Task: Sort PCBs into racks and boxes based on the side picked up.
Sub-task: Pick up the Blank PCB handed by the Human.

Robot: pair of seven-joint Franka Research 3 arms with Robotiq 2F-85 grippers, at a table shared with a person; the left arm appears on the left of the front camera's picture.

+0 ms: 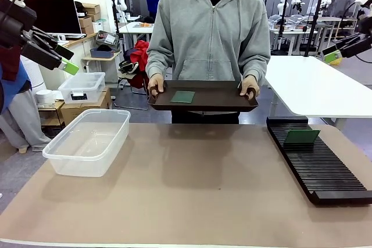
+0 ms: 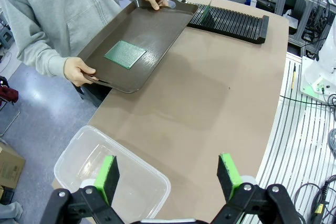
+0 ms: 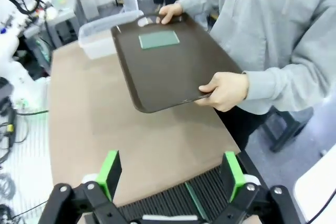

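Left hand (image 2: pixel 168 174) and right hand (image 3: pixel 171 173) both hang wide open and empty above the counter (image 1: pixel 192 196). One PCB (image 1: pixel 301 136) already sits slotted in the rack (image 1: pixel 328 175) at four o'clock. The box (image 1: pixel 64 154) at nine o'clock looks empty. The other PCB (image 2: pixel 125 54) lies flat on the tray (image 1: pixel 215 103) a person holds at twelve o'clock, so I judge the task about half done, with one pick left.

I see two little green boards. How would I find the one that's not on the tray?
Start at the long black slotted rack on the right of the table. Near its far end a green board stands in the slots. The other board lies flat on the dark tray the person holds.
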